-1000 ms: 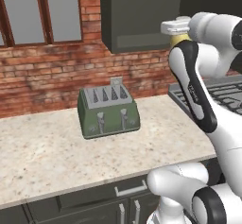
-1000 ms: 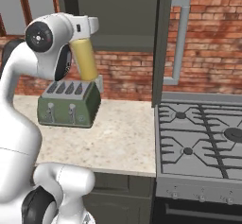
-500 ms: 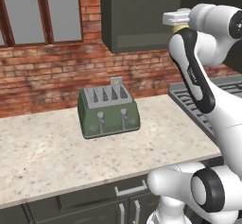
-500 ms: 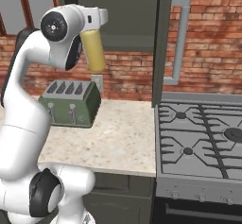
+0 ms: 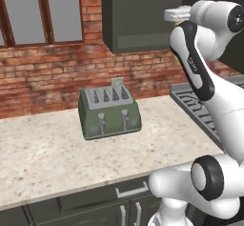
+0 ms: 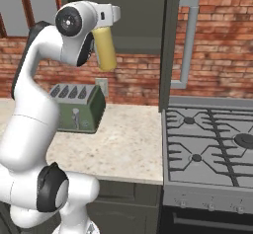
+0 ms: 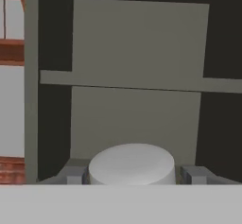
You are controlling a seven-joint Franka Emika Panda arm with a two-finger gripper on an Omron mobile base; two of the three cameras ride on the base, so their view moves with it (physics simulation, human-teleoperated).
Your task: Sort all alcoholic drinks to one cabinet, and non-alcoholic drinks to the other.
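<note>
End effector [image 7: 132, 175] clamped on the yellow bottle [image 6: 105, 49], held nearly upright, cap at 12 o'clock, before the open cabinet [image 7: 137, 48] with its shelf [image 7: 137, 81]

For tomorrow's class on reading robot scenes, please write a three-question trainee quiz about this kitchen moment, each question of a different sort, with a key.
1. True or false: the claw holds the tall yellow bottle up in the air, off the counter.
2. What stands on the counter below the wall cabinet? A) kettle B) green toaster C) pan
3. Fill in: in the hand view, the bottle's white ____ sits between the claw's fingertips, facing the open cabinet's inner shelf.

Key: 1 true; 2 B; 3 cap.
</note>
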